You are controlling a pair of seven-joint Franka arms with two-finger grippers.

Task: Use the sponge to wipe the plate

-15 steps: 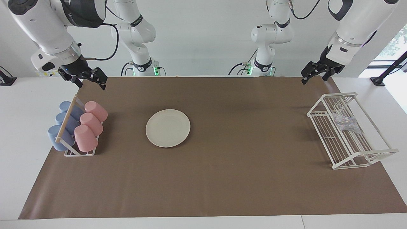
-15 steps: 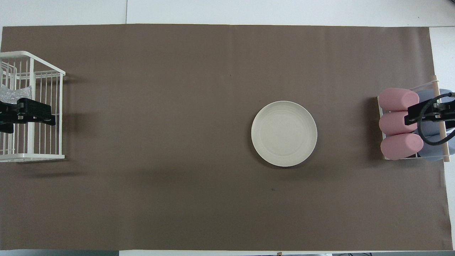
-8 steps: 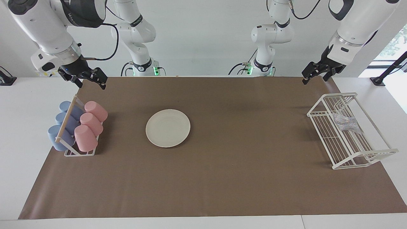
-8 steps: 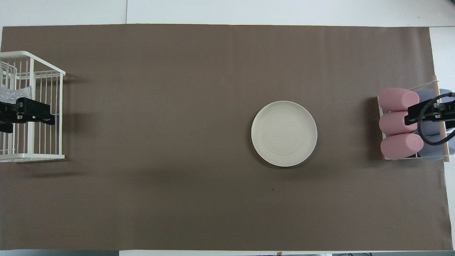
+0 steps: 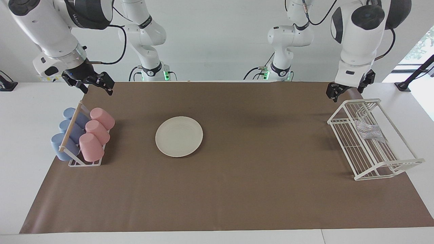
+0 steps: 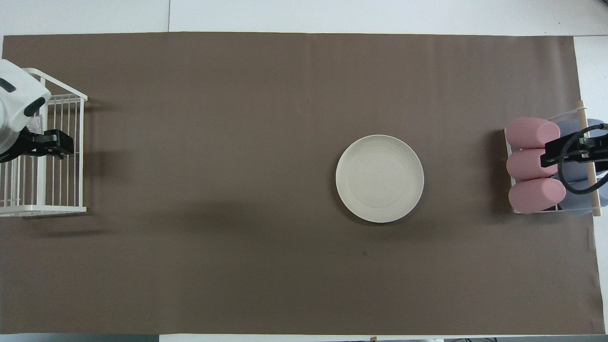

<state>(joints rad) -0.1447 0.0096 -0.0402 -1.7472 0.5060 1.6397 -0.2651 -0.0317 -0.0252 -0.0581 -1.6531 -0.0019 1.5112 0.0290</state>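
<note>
The cream-white plate [image 5: 179, 136] lies flat on the brown mat, toward the right arm's end of the table; it also shows in the overhead view [image 6: 379, 178]. The silvery-grey sponge [image 5: 369, 131] lies in the white wire rack [image 5: 342, 117] at the left arm's end. My left gripper [image 5: 347, 93] is open and empty, in the air over the middle of the rack. In the overhead view the left gripper [image 6: 40, 145] and its arm cover most of the sponge. My right gripper [image 5: 90, 84] is open and empty, and waits over the cup holder.
A holder with pink cups [image 5: 95, 132] and blue cups [image 5: 67, 130] lying on their sides stands at the right arm's end, also in the overhead view [image 6: 534, 164]. The brown mat [image 5: 254, 176] covers most of the white table.
My left arm has swung round and brought its gripper down toward the wire rack; its white wrist now shows over the rack from above. The right arm, plate and sponge have not moved.
</note>
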